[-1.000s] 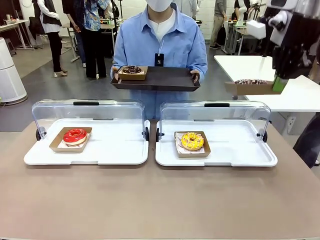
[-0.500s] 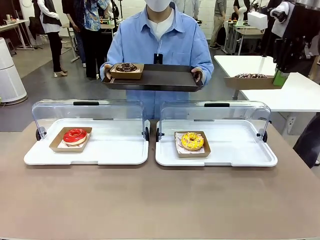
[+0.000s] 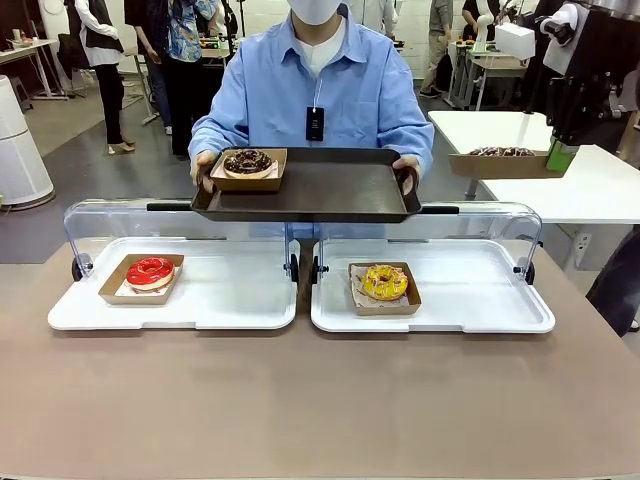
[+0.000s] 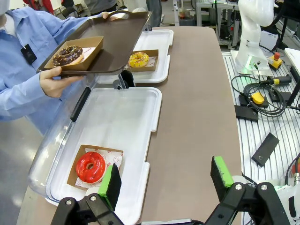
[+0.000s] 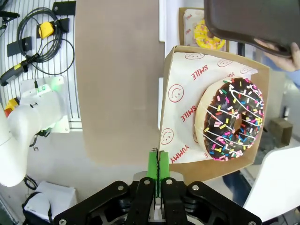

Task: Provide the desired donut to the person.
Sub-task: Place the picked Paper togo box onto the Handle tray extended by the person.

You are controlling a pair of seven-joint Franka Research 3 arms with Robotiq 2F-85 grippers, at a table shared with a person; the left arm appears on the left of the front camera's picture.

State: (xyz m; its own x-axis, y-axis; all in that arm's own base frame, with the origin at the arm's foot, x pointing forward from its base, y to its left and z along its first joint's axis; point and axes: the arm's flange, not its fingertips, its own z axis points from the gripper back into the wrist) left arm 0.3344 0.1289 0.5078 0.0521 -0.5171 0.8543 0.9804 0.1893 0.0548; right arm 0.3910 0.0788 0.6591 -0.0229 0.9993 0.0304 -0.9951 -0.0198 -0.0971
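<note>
The person (image 3: 320, 90) in a light blue shirt stands across the table and holds a dark tray (image 3: 330, 190) over the two display cases. On it sits a boxed chocolate donut (image 3: 248, 162). My right gripper (image 3: 560, 155) hangs high at the right, shut on the edge of a cardboard box (image 3: 505, 162). In the right wrist view the gripper (image 5: 158, 161) pinches that box's rim, and the box holds a chocolate donut with sprinkles (image 5: 234, 119). A red donut (image 3: 150, 271) lies in the left case, a yellow donut (image 3: 385, 281) in the right one. My left gripper (image 4: 166, 178) is open, off to the side of the red donut (image 4: 91, 166).
Both white cases (image 3: 240, 300) have their clear lids (image 3: 175, 225) tilted back. A white side table (image 3: 600, 190) stands behind my right gripper. Bystanders stand far back at the left. The brown tabletop (image 3: 320, 400) in front is bare.
The person has brought the dark tray forward and down, over the case lids. My right gripper rose a little with its box, then held still.
</note>
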